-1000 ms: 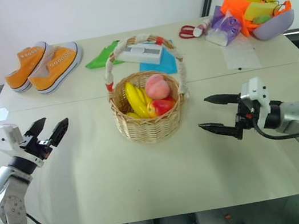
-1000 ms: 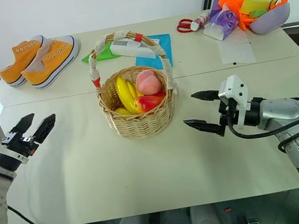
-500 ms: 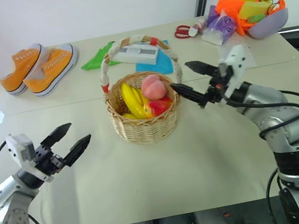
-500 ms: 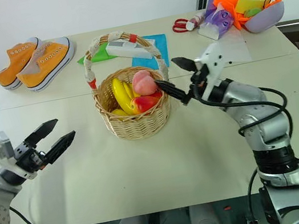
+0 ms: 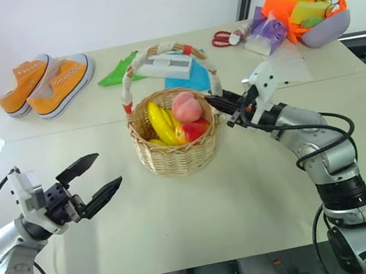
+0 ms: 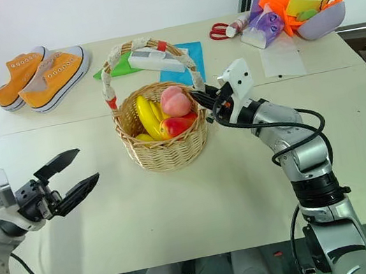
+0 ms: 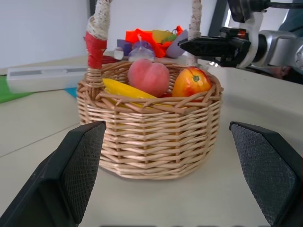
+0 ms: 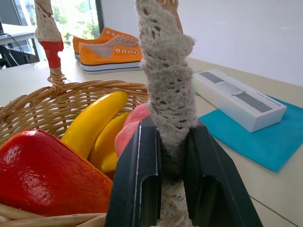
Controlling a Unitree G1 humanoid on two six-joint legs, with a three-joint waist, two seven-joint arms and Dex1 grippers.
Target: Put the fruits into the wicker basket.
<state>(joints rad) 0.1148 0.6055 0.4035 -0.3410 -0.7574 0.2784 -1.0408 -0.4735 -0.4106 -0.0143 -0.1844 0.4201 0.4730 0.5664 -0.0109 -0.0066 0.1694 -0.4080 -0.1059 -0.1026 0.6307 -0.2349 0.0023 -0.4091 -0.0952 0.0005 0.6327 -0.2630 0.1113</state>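
Note:
The wicker basket [image 5: 181,156] stands mid-table with the fruits in it: a yellow banana [image 5: 162,121], a pink peach [image 5: 187,106] and an orange-red mango [image 5: 194,131]. A red piece [image 8: 45,172] shows close up in the right wrist view. My right gripper [image 5: 217,102] is shut on the white-wrapped handle [image 8: 165,90] at the basket's right side, low down near the rim. My left gripper [image 5: 108,169] hovers open over the table to the basket's left, pointing at it with nothing between its fingers [image 7: 78,163].
Orange sneakers [image 5: 52,78] sit at the back left. A white box [image 5: 172,64] on a teal sheet [image 5: 189,80] and a green sheet [image 5: 125,69] lie behind the basket. Red scissors [image 5: 225,37], a paper [image 5: 293,69] and a lavender bowl [image 5: 324,27] of colourful items are back right.
My right gripper swung left from the open table to the basket and shut on the handle. My left gripper drifted right toward the basket, still open.

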